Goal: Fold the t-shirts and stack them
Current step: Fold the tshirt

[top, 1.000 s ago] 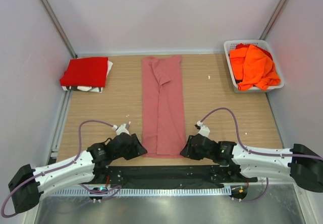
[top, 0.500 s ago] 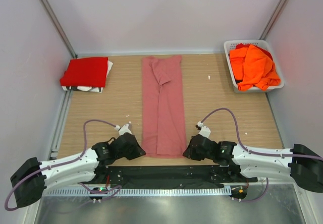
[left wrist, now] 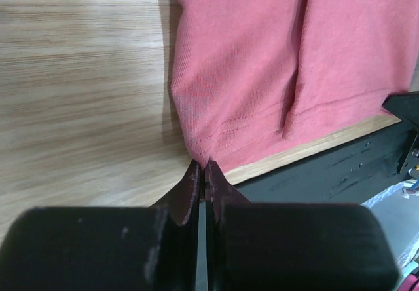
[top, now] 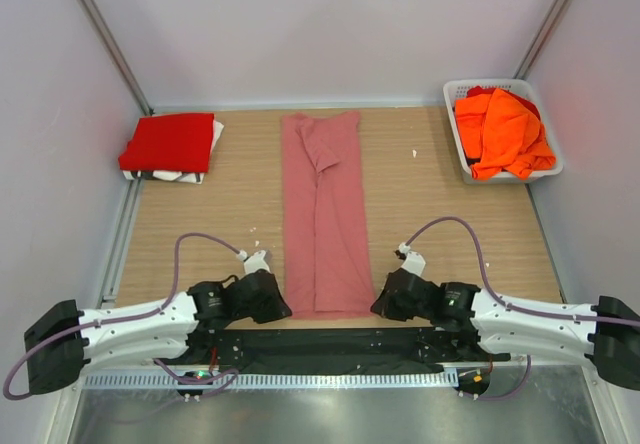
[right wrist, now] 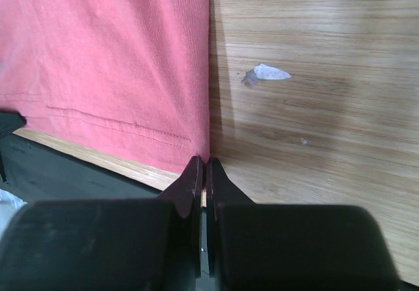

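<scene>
The rose-pink t-shirt (top: 323,209) lies folded into a long strip down the table's middle, hem at the near edge. My left gripper (top: 284,302) is shut on the hem's left corner (left wrist: 200,153), pinching the cloth between its fingertips. My right gripper (top: 376,302) is shut on the hem's right corner (right wrist: 200,153). The pink cloth fills part of the top of both wrist views (left wrist: 281,61) (right wrist: 105,55). A folded bright red t-shirt (top: 168,142) lies at the far left. Orange t-shirts (top: 503,129) are heaped in the white basket (top: 456,92) at the far right.
The red tee rests on a folded white garment (top: 180,175). A small white scrap (right wrist: 270,73) lies on the wood right of the pink hem. The table's near edge and a black rail (top: 320,349) run just on the near side of the grippers. Walls close in left, right and back.
Both grippers have shifted slightly to the right, the left one also toward the near edge, closing onto the pink shirt's hem corners; the hem now sits slightly nearer the table edge.
</scene>
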Tool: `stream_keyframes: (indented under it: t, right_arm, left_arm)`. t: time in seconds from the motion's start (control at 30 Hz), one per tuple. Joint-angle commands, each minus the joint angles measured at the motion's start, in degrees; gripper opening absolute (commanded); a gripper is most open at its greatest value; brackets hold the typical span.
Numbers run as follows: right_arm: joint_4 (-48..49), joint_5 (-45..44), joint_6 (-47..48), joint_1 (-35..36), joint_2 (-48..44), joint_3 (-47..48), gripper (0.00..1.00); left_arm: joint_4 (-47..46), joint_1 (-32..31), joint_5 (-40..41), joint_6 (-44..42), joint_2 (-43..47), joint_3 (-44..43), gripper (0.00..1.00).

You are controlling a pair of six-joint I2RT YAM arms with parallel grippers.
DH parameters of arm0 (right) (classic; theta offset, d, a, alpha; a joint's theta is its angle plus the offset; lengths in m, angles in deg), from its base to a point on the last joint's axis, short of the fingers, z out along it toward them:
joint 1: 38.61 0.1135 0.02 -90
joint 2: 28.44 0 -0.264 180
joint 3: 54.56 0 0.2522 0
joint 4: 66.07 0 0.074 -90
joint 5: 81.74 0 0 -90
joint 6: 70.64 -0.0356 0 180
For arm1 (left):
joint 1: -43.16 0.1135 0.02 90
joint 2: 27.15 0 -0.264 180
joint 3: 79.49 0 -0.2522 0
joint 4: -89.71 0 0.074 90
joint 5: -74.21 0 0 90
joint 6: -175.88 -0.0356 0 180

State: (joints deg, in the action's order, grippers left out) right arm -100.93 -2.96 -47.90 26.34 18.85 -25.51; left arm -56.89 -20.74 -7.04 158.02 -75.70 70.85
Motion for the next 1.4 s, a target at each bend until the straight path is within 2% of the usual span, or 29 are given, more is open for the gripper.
stream_keyframes:
  t: [0.0,0.23,0.37,0.43,0.47,0.6,0.8,1.1,1.37]
  right_arm:
    - [-3.42,-2.22,1.08,0.44,-1.76,1.05,0.01]
    - [-7.28,-4.33,4.24,0.44,-1.32,6.67,0.01]
    - [-9.39,-7.84,7.32,0.44,-0.01,11.94,0.01]
    - [-11.23,-9.69,9.51,0.36,2.01,15.9,0.01]
    - [-13.59,-13.87,12.13,-0.17,4.72,21.65,0.01]
    - [-14.93,-16.2,15.92,-2.27,9.03,26.36,0.01]
    - [-12.04,-12.87,23.48,-10.27,13.88,31.99,0.01]
    - [-9.4,-12.07,34.39,-19.06,24.68,43.15,0.01]
    - [-5.45,-7.24,39.14,-25.83,34.52,49.22,0.01]
  left_arm:
    - [4.35,-1.4,2.67,1.07,-1.1,-3.52,0.0]
    - [9.97,-1.58,4.34,-0.94,-0.84,-9.92,0.0]
    - [15.33,-1.58,8.73,-3.49,-0.31,-15.11,0.0]
    - [17.97,-1.58,10.93,-4.37,-0.84,-18.18,0.0]
    - [20.07,-1.41,12.94,-6.55,-1.71,-21.16,0.0]
    - [22.63,-0.44,15.41,-9.11,-3.82,-26.7,0.0]
    - [23.34,7.45,15.68,-17.8,-8.65,-33.92,0.0]
    - [17.37,20.73,7.51,-27.57,-18.5,-40.78,0.0]
    - [14.64,26.8,2.76,-33.28,-30.18,-48.51,0.0]
